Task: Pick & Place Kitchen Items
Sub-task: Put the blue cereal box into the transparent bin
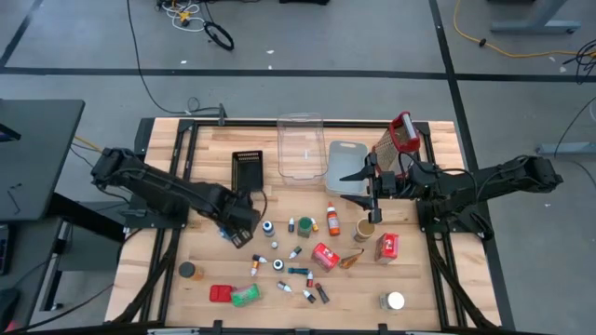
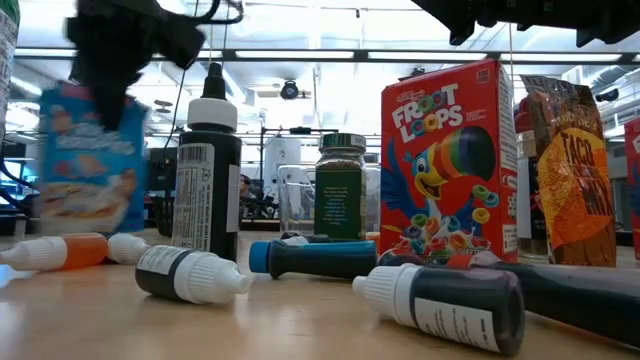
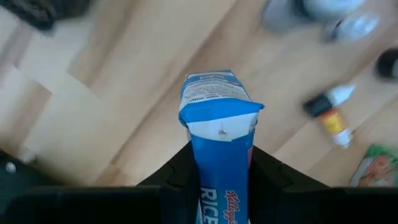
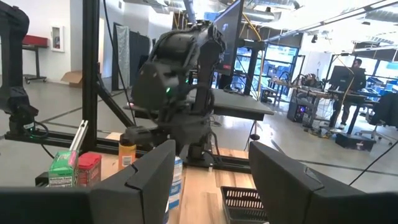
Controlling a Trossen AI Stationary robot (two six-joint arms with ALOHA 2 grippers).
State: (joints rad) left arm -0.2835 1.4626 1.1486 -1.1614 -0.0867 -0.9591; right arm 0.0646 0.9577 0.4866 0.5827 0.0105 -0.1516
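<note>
The left claw (image 3: 217, 180) pinches a small blue cereal box (image 3: 219, 137) between its fingers, lifted off the worktop (image 3: 124, 93); the right claw (image 4: 211, 180) hangs wide, empty.

"FROOT LOOPS" stands in big letters on the red cereal box (image 2: 450, 160), "TACO" on the brown-orange packet (image 2: 580, 170) beside it — and "RICE", under a red script logo, on the blue box (image 3: 221, 143) in the left wrist view.

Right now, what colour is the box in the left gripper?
Blue box with a white flap; the left wrist view shows it best.
</note>
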